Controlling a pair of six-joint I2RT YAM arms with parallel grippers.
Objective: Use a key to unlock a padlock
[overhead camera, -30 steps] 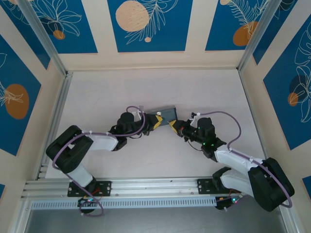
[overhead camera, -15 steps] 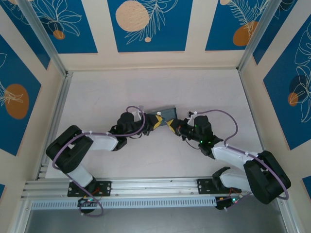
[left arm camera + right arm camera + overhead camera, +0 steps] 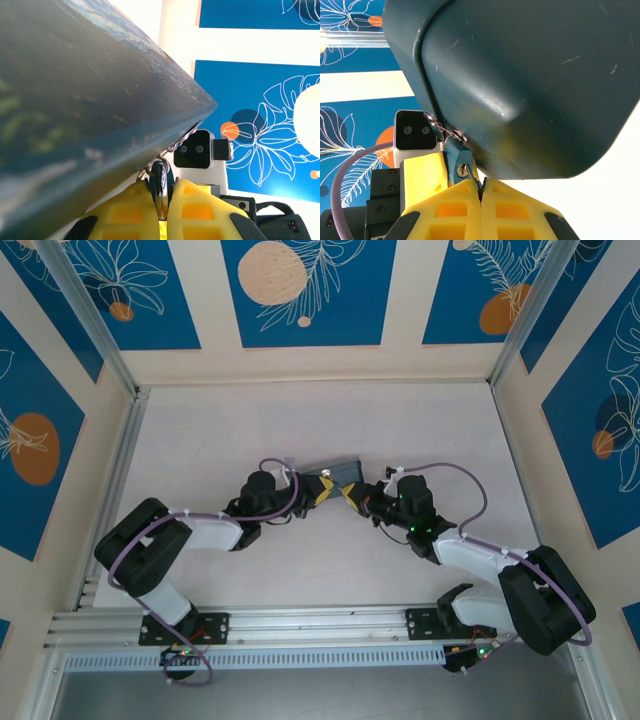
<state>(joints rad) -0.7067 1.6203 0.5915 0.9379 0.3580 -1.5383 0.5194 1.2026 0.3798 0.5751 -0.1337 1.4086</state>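
The tiny teal padlock [image 3: 454, 156] hangs by its thin shackle from small rings at the corner of the dark printed box [image 3: 520, 75]. My left gripper [image 3: 161, 186] is shut on the padlock [image 3: 161, 172], seen edge-on between the yellow fingers. My right gripper [image 3: 481, 184] is shut on the thin metal key [image 3: 469, 173]. The key's blade tip is at the brass keyhole; how deep it sits I cannot tell. From above, the left gripper [image 3: 322, 490] and right gripper [image 3: 350, 495] meet at the box's near edge [image 3: 335, 475].
The box lies mid-table, with bare table [image 3: 420, 420] behind it and to both sides. Aluminium rails [image 3: 110, 480] and patterned walls enclose the workspace. The right arm's purple cable [image 3: 455, 475] loops above its wrist.
The right arm has crept left and slightly forward, bringing the key up to the padlock. The left arm and the box have not moved.
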